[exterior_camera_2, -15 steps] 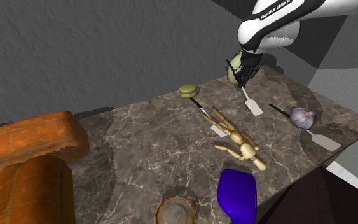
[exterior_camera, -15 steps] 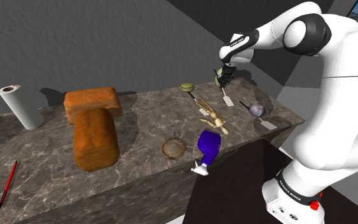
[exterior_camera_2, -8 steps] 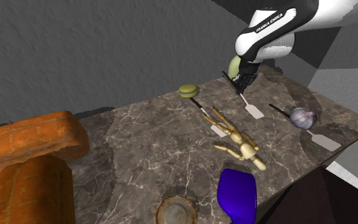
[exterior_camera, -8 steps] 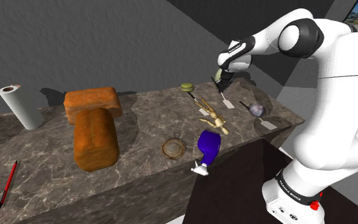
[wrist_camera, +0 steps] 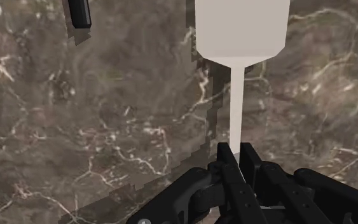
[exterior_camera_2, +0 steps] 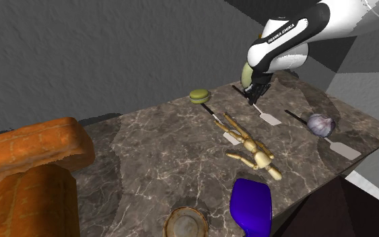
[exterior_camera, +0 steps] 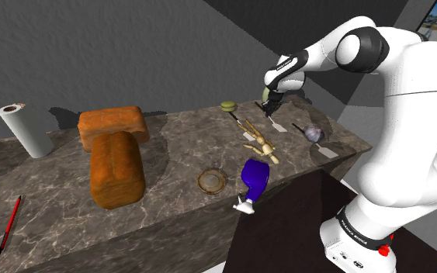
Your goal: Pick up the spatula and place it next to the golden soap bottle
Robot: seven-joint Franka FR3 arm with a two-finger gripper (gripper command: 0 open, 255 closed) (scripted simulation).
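Note:
My gripper (exterior_camera: 272, 111) (exterior_camera_2: 254, 96) (wrist_camera: 236, 159) is shut on a spatula (exterior_camera_2: 268, 116) (wrist_camera: 240, 38) with a thin neck and a pale flat blade. It hangs low over the marble counter (exterior_camera_2: 154, 155) at its far end, blade tilted down toward the counter. The fingers clasp the neck where the black handle (exterior_camera_2: 239, 87) begins. Right behind the gripper stands the yellow-green soap bottle (exterior_camera_2: 248, 70) (exterior_camera: 265, 94), partly hidden by the hand.
Two more spatulas lie on the counter, one (exterior_camera_2: 223, 126) by a green macaron (exterior_camera_2: 198, 95), one (exterior_camera_2: 342, 148) by a purple bulb (exterior_camera_2: 320, 124). A wooden mannequin (exterior_camera_2: 252, 149), blue spray bottle (exterior_camera: 254, 180), round dish (exterior_camera: 211, 181), bread loaves (exterior_camera: 116, 151), paper roll (exterior_camera: 24, 129) and red pen (exterior_camera: 9, 223) lie further along.
The hand has swung toward the second exterior view's left and sunk a little, turning the spatula so its handle points further left. The fingers stay shut on it.

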